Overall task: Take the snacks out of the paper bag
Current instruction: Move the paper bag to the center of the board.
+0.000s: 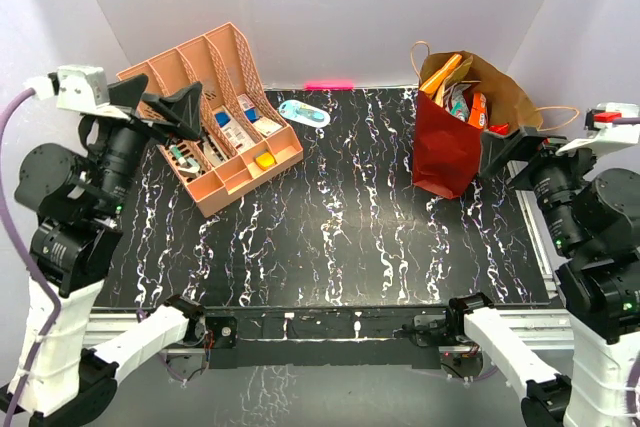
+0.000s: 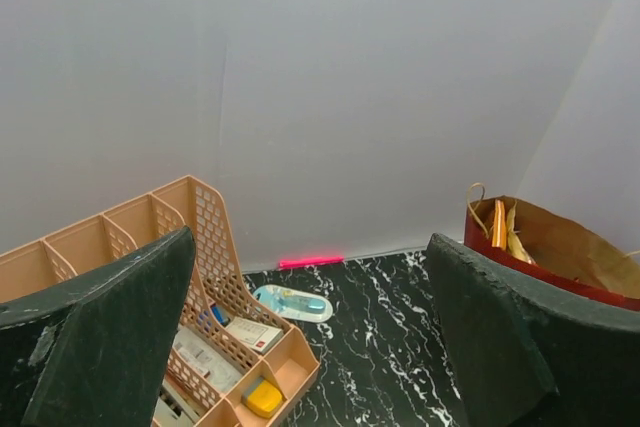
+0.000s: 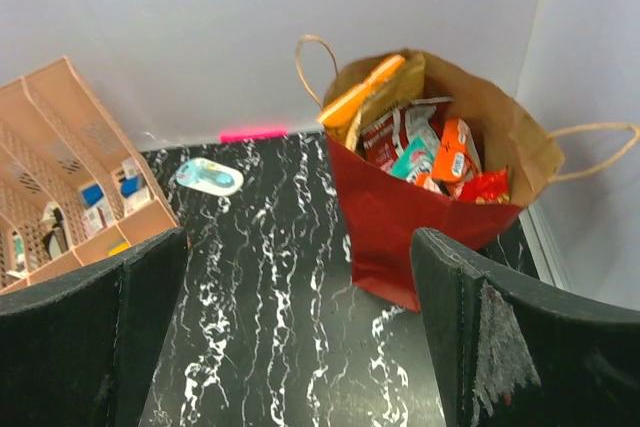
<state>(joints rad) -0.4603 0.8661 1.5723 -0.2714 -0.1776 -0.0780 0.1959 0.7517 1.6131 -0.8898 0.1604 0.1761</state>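
Right claw (image 3: 300, 245) is spread wide with nothing in it, parked high and just off the right side of the tall dark-red paper carrier bag with a brown kraft lining (image 3: 400, 222). Left claw (image 2: 310, 242) is also wide and empty, up over the peach slotted plastic desk organizer (image 1: 245, 62) and well apart from the bag. The bag stands upright at the far right of the black marbled counter (image 1: 340, 227) with its mouth open upward. The crinkly foil and plastic snack packets (image 3: 432, 152) are all inside: red, teal and orange ones piled near the rim, and one long orange packet (image 3: 365, 90) poking above it at the back corner. None are out yet, so I'd call this the approach for the first pick. To do it well, I'd go for the long orange packet or the top of the pile. Drop straight through the mouth and stay clear of both thin tan cord handles (image 3: 598, 150). Pinch a packet by its edge, not its flat face. The bag looks light and will likely tip or ride up on the lift, so pull slowly and vertically. The left claw could pin the rim if it reaches. The light-blue oval object (image 1: 303, 113) and the organizer aren't in the way.
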